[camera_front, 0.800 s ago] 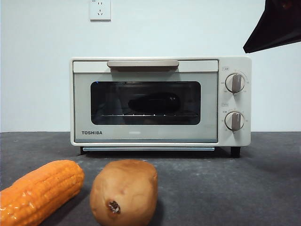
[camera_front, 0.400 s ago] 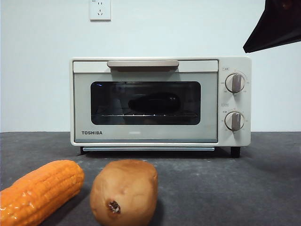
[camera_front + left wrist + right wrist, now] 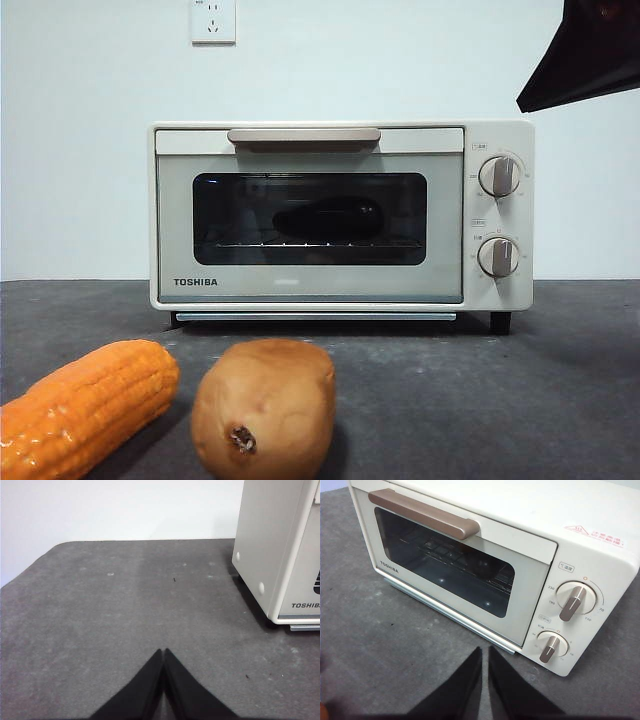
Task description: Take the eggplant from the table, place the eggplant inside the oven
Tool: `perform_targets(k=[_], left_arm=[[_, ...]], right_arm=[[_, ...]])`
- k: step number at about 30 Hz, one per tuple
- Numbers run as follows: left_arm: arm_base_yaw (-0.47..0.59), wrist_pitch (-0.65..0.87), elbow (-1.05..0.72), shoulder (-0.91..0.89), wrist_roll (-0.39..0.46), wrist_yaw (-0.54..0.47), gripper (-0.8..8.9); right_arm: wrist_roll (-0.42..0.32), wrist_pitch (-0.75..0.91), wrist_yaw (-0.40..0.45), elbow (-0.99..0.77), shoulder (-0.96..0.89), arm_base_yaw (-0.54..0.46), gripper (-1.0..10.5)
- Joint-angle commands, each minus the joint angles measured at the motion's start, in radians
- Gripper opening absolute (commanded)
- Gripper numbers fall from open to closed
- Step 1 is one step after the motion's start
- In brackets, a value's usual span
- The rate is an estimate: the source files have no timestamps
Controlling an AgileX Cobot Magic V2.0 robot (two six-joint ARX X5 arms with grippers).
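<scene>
Both grippers, left (image 3: 163,652) and right (image 3: 485,651), closed and empty; eggplant (image 3: 328,218), on rack behind shut Toshiba toaster oven (image 3: 340,215) door, likely slippery, firm, light: grip mid-body.

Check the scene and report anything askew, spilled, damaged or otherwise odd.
Nothing stands out. The oven sits square on the table with its door shut, and the eggplant lies on the rack behind the glass. The corn cob and potato lie intact in front. No spills or damage show.
</scene>
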Motion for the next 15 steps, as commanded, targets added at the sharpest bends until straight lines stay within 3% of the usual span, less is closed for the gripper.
perform_targets(k=[1, 10, 15], left_arm=[[0.002, 0.011, -0.027, -0.001, 0.008, 0.000, 0.04], [0.002, 0.011, -0.027, -0.001, 0.008, 0.000, 0.04], [0.002, 0.011, -0.027, -0.001, 0.008, 0.000, 0.04]], right_arm=[[0.014, 0.010, 0.004, 0.010, 0.003, 0.005, 0.0], [0.013, 0.009, 0.004, 0.010, -0.002, 0.006, 0.0], [-0.061, -0.029, 0.077, 0.010, -0.144, -0.011, 0.0]])
